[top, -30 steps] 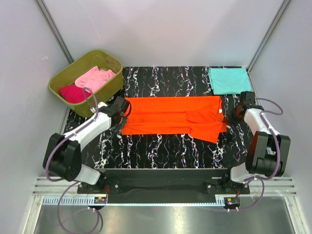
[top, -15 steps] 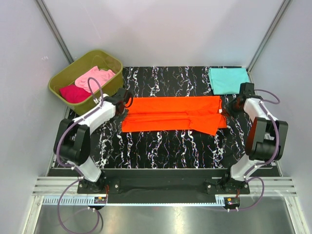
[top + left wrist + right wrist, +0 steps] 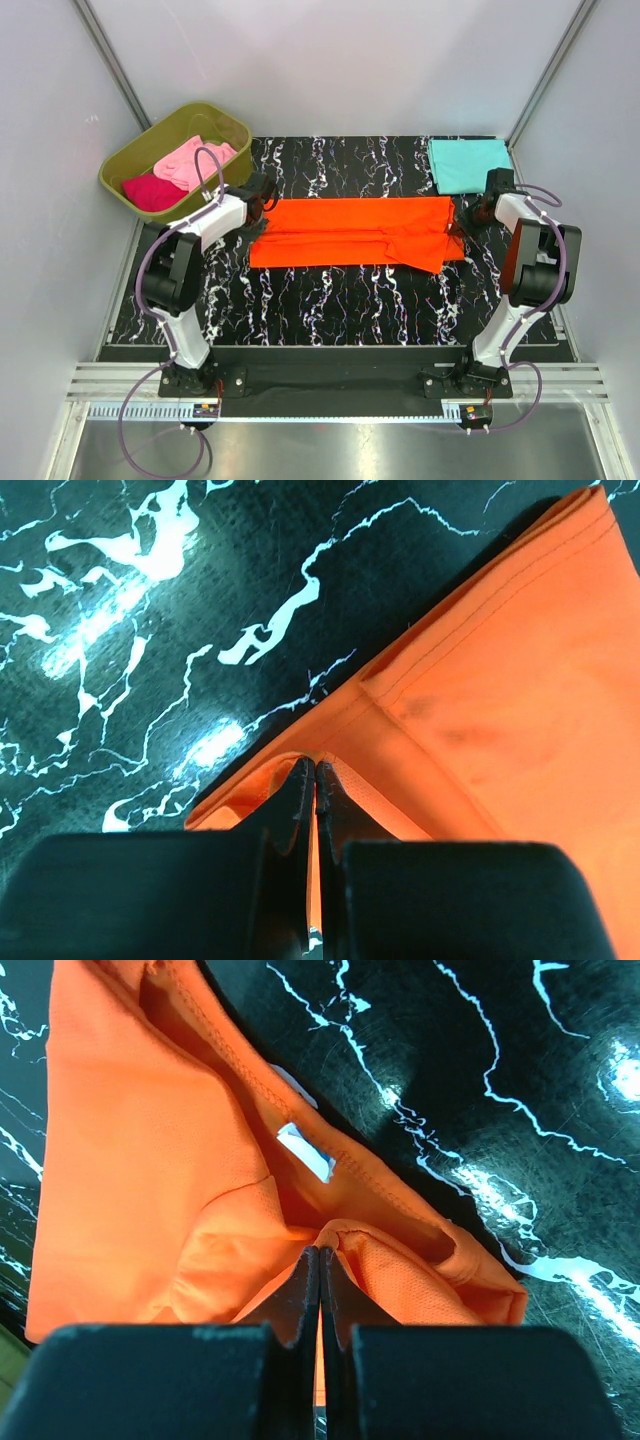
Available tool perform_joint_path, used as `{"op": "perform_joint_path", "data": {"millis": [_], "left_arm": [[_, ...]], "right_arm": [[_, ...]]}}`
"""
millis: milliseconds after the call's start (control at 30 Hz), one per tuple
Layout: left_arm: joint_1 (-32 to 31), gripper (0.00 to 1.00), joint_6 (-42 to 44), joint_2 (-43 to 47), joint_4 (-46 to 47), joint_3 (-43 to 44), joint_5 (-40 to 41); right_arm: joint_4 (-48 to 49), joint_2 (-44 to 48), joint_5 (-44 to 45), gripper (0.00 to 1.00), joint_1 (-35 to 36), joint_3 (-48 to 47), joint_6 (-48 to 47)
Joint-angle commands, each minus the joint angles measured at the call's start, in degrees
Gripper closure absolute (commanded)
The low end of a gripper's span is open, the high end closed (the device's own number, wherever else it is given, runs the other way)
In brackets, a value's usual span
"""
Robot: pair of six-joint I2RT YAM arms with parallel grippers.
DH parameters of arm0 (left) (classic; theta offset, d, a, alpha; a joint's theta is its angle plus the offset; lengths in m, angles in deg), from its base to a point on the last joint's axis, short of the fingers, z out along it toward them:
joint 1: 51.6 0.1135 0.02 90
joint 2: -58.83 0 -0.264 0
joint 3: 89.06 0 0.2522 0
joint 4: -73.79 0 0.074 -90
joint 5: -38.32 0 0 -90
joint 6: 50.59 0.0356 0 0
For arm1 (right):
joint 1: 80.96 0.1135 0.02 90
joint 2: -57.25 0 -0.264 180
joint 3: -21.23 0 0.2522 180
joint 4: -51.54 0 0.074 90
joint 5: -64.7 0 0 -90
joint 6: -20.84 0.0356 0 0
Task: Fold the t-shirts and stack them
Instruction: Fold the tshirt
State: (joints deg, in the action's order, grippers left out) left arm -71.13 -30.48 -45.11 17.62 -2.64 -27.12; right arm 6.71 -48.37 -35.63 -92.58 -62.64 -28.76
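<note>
The orange t-shirt (image 3: 355, 232) lies folded lengthwise as a long strip across the middle of the black marble table. My left gripper (image 3: 262, 199) is shut on the middle of its left end; the left wrist view shows the orange t-shirt (image 3: 500, 690) pinched between the closed fingers at my left gripper (image 3: 316, 770). My right gripper (image 3: 468, 220) is shut on its right end by the collar; the right wrist view shows the orange t-shirt (image 3: 150, 1160) pinched at my right gripper (image 3: 320, 1252). The teal t-shirt (image 3: 470, 164) lies folded at the far right corner. The light pink t-shirt (image 3: 195, 160) and the magenta t-shirt (image 3: 152, 190) lie in the tub.
The olive-green tub (image 3: 226, 125) stands at the far left corner, just beyond the left arm. White walls close in the table on the left, back and right. The table's near half shows bare marble (image 3: 340, 305).
Both grippers have carried the near edge of the orange t-shirt away from the camera, so the strip is narrower. Both arms have stretched further toward the back of the table.
</note>
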Motion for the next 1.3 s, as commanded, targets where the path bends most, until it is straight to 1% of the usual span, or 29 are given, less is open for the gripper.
{"op": "perform_joint_path", "data": {"millis": [0, 200, 533, 900, 933, 1000, 1033, 1100, 1133, 1200, 1267], "left_arm": [[0.7, 1.00, 0.4, -0.8, -0.7, 2.6, 3.0], [0.9, 1.00, -0.1, -1.6, -2.0, 3.7, 4.8], [1.2, 1.00, -0.1, -2.2, -3.1, 6.8, 5.1], [1.6, 1.00, 1.2, -7.9, -5.1, 12.2, 7.8], [1.6, 0.91, 1.2, -8.2, -5.5, 12.5, 8.0], [1.8, 0.79, 1.3, -8.1, -6.2, 13.4, 8.7], [1.7, 0.68, 2.0, -7.5, -6.5, 13.7, 9.1], [1.7, 0.65, 3.5, -5.3, -7.3, 14.5, 10.8], [1.7, 0.64, 4.2, -4.4, -7.2, 14.5, 11.2], [1.6, 0.64, 5.7, -2.4, -7.2, 14.2, 11.1], [1.2, 0.64, 7.7, 0.2, -6.9, 13.5, 9.2]], "right_arm": [[2.1, 0.6, -1.5, 1.00, 0.3, -1.9, 0.3], [2.2, 1.5, -1.4, 1.00, 0.3, -2.3, 0.6], [2.2, 3.4, -2.8, 1.00, 0.7, -3.8, 2.0], [2.3, -2.5, -2.7, 1.00, 0.7, -7.9, 1.4], [2.4, -2.8, -2.9, 0.98, 0.7, -8.4, 1.3], [2.3, -3.4, -4.3, 0.91, 0.7, -10.1, 0.2], [2.2, -3.4, -4.6, 0.84, 0.8, -10.6, 0.0], [2.0, -2.0, -4.1, 0.77, 0.8, -11.2, -0.3], [1.6, -1.0, -3.5, 0.72, 0.8, -11.1, -0.4], [-0.1, 2.0, -0.7, 0.69, 0.8, -9.9, -0.2], [-0.7, 4.1, 0.6, 0.67, 0.8, -8.5, 0.2]]}}
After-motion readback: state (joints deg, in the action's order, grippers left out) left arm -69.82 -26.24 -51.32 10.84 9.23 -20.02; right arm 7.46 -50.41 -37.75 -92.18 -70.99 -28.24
